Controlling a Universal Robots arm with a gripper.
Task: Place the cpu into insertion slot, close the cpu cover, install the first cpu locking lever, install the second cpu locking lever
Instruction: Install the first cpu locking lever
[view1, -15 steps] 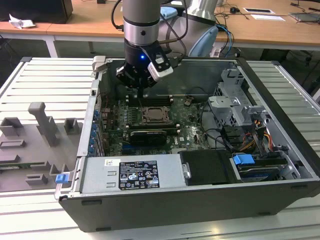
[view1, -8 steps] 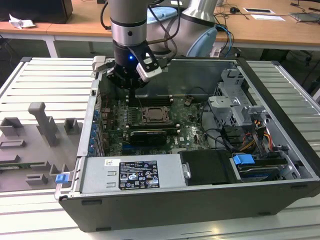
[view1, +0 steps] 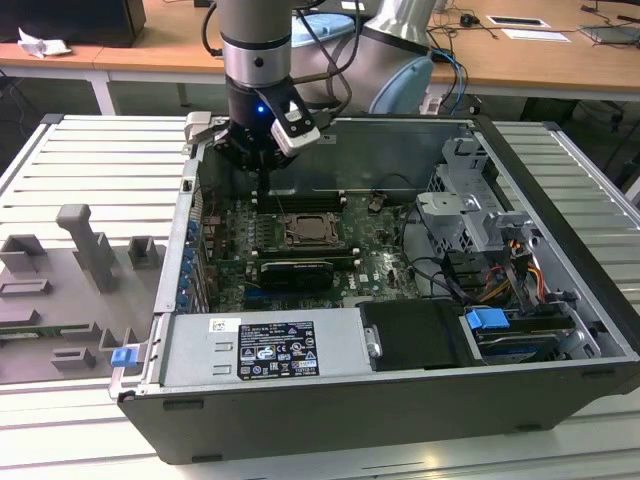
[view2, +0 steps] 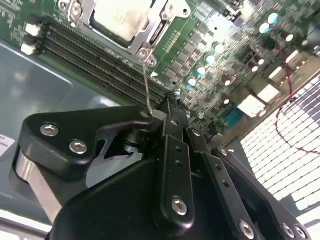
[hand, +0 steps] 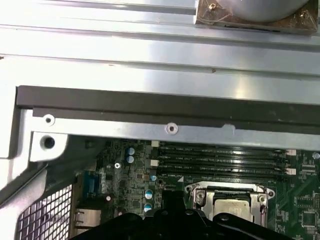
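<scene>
The cpu (view2: 118, 15) lies in the insertion slot (view1: 312, 229) on the green motherboard, its pale metal top showing through the window of the cpu cover (view2: 150, 39), which lies flat over it. In the first wrist view the cpu (hand: 231, 201) and the cover's frame (hand: 199, 194) show the same. A thin wire locking lever (view2: 146, 82) rises from the socket's corner up to my fingertips. My gripper (view2: 167, 109) is shut, and the lever's upper end touches its tip. In the exterior view the gripper (view1: 262, 198) reaches down inside the case just beside the socket, on the exterior view's left.
Long memory slots (view2: 95, 60) run between the socket and the case wall (hand: 150, 107). A long black expansion card (view1: 292, 272) lies in front of the socket. The power supply (view1: 262, 350) and drive cage (view1: 465, 205) stand inside the case. Grey fixtures (view1: 85, 250) stand on the table.
</scene>
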